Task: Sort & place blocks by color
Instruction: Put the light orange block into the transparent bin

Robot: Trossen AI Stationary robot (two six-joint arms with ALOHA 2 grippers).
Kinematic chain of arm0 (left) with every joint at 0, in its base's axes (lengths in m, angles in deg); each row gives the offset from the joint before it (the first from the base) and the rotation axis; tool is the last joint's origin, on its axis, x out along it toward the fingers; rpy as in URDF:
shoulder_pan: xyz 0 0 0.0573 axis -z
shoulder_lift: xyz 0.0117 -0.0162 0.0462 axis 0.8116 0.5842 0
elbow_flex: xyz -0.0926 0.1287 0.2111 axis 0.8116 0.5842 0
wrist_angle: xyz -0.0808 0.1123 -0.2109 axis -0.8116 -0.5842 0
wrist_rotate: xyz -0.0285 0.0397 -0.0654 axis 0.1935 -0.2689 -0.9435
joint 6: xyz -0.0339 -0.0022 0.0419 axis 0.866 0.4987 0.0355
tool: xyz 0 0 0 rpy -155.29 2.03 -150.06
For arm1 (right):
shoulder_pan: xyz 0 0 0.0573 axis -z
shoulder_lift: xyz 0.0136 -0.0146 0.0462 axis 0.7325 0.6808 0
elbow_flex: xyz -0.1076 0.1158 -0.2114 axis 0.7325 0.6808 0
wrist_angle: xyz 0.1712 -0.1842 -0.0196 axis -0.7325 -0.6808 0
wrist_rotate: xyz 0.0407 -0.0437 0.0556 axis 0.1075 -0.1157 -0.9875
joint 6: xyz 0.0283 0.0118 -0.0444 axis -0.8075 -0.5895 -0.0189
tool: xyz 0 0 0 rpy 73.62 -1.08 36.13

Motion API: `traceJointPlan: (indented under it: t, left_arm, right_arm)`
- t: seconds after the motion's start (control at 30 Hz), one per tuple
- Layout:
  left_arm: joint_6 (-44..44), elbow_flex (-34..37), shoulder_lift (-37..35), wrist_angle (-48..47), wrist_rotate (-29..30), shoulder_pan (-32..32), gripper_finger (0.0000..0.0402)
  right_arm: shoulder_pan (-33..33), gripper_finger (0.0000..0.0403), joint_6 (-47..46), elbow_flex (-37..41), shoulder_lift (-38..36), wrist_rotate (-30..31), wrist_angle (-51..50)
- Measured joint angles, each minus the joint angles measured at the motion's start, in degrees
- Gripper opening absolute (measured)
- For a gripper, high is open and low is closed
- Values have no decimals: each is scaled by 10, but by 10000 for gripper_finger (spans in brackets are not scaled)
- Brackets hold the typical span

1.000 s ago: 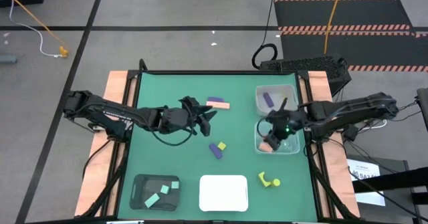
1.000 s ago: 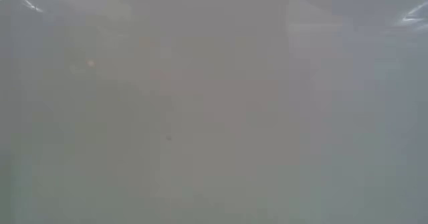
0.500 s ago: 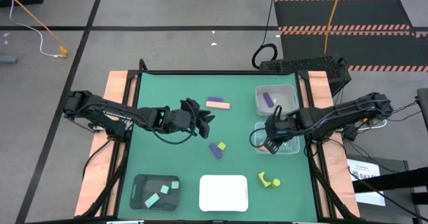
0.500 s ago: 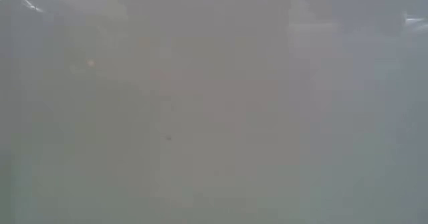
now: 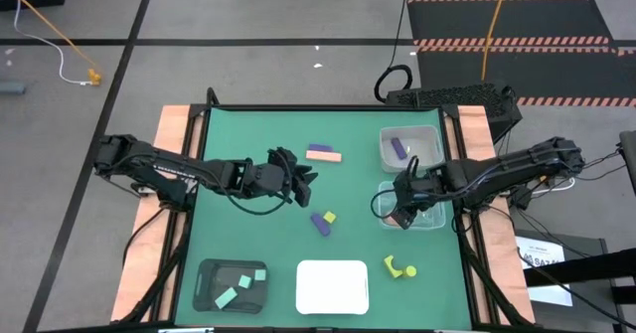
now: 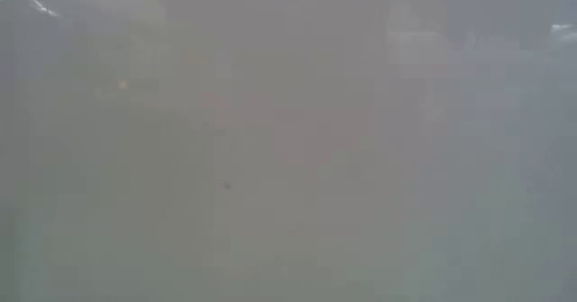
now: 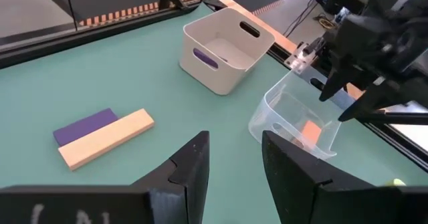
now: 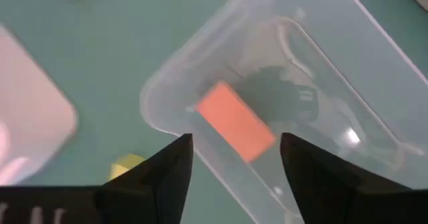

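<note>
The right gripper (image 5: 400,214) hangs over the near end of the clear tray (image 8: 374,137) at the table's right side, its jaws spread apart with nothing between them. A salmon-orange block (image 8: 235,120) lies loose on the tray floor directly below, a flat rectangular bar with a matte face, resting about parallel to the tray walls. The step in hand looks like the drop of this orange piece into its colour's tray, and the drop appears done.

The next move probably calls for the right arm to lift clear of the tray rim and go for another loose piece. The nearest candidates are the yellow blocks (image 5: 399,267) on the mat by the white tray (image 5: 332,286), one of them curved, which may need a careful grip across its narrow part.

Farther out, the left gripper (image 7: 234,167) hovers near mid-table, its jaws partly open and empty, facing a purple bar (image 7: 85,126) and a pale salmon bar (image 7: 105,138) lying side by side and touching. Beyond them the white bin (image 7: 227,47) holds a purple piece (image 7: 205,57). Mint blocks (image 5: 238,288) already sit in the black tray (image 5: 207,273). The low view is blank, likely blocked by something right against its lens.
</note>
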Motion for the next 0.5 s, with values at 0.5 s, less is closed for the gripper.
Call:
traceJointPlan:
  t: [0.5]
  left_arm:
    - [-11,0,0,-9,-15,0,136]
  right_arm:
    - [75,209,169,0,-10,93,312]
